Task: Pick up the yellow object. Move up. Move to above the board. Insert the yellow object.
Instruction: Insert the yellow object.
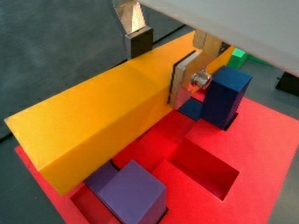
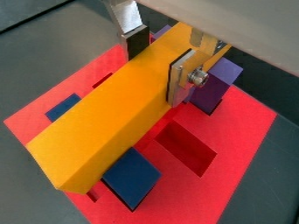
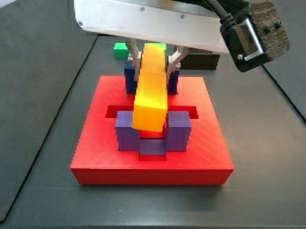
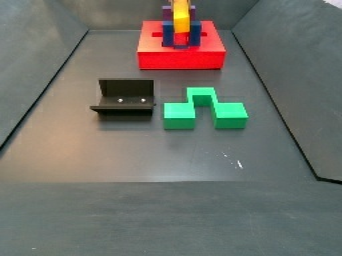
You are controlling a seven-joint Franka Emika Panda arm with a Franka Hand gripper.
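My gripper (image 1: 162,59) is shut on the yellow object (image 1: 105,114), a long yellow-orange bar, gripped across its width near the middle. Both wrist views show the silver fingers (image 2: 181,80) pressed on its sides. The bar hangs over the board (image 3: 107,148), a red slab with recessed slots (image 1: 205,171). In a side view the bar (image 3: 152,85) runs lengthwise between the blue posts (image 3: 128,79) and the purple posts (image 3: 125,134), sloping down toward the purple ones. I cannot tell whether it touches the board. The gripper (image 3: 156,55) is above the board's far half.
A green notched block (image 4: 201,108) and the dark fixture (image 4: 123,100) stand on the grey floor well in front of the board (image 4: 201,58). Seen from the opposite side, they lie behind the board.
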